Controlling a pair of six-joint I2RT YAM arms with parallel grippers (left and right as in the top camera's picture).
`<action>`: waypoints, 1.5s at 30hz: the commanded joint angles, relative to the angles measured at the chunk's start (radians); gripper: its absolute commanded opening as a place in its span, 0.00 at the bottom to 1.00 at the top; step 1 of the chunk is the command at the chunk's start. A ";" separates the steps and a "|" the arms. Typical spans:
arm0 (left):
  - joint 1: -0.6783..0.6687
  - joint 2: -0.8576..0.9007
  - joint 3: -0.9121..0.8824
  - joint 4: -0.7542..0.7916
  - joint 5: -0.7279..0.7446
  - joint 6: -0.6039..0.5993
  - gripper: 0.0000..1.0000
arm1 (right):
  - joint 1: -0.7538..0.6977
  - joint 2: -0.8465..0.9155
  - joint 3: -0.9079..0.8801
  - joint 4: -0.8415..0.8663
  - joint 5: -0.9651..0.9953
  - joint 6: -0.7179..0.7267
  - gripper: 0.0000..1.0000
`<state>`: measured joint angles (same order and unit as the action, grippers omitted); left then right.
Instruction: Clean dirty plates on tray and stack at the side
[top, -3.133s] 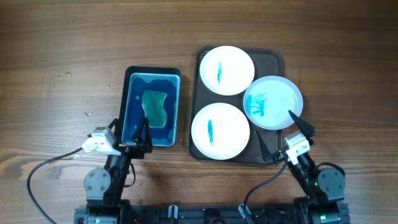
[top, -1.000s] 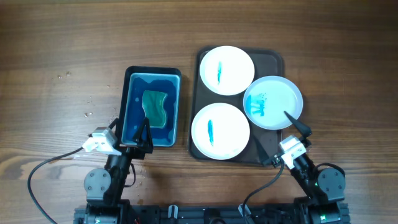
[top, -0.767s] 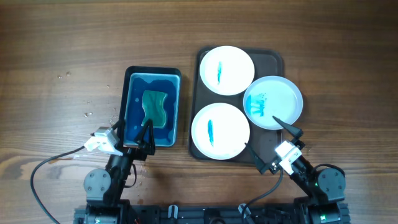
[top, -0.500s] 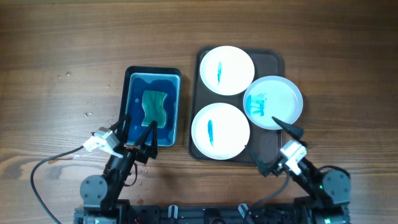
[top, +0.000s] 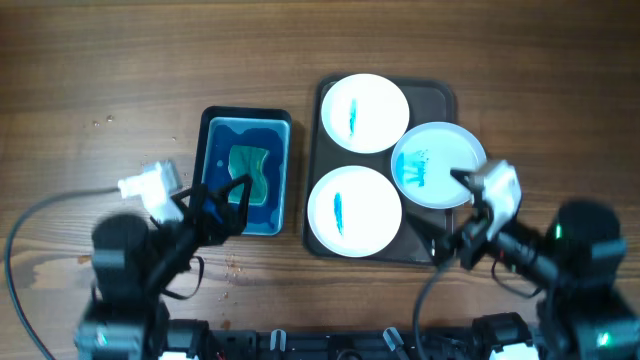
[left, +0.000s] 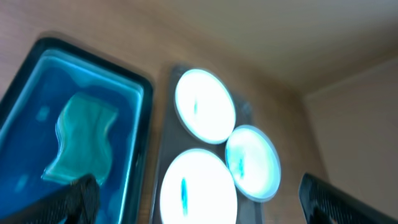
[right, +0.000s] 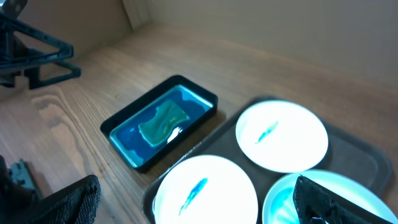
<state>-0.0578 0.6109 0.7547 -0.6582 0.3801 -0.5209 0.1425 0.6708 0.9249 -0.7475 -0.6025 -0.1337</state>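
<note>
1. While the left gripper (top: 222, 200) and right gripper (top: 448, 210) gape empty, three smeared plates (top: 355, 210) lie on the tray (top: 437, 98).
2. Descending carelessly, the right gripper may clip the overhanging plate (top: 438, 165) at its rim, tipping it.

I find bare desk (top: 150, 60) open beyond the tray (top: 440, 100) and to its right. Left of it the blue basin (top: 247, 115) blocks me, and plates (top: 365, 112) crowd its surface.

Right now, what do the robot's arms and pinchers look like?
Both are black-and-white, chunky jointed arms. The left gripper and right gripper each have two thin, pointed black fingers on a white block. A thin black cable loops from each arm, and small green lights glow on the right arm.
</note>
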 joint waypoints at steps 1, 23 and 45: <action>-0.006 0.209 0.175 -0.121 0.016 0.097 1.00 | 0.002 0.127 0.105 -0.025 -0.010 0.107 1.00; -0.111 0.989 0.201 -0.052 -0.394 0.072 0.66 | 0.002 0.266 0.094 -0.268 -0.015 0.320 0.68; -0.145 1.104 0.351 -0.093 -0.425 0.106 0.47 | 0.002 0.266 0.094 -0.280 0.038 0.346 0.66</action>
<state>-0.2039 1.7523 1.0752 -0.7834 -0.0227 -0.4271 0.1425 0.9379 1.0126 -1.0256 -0.5938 0.2012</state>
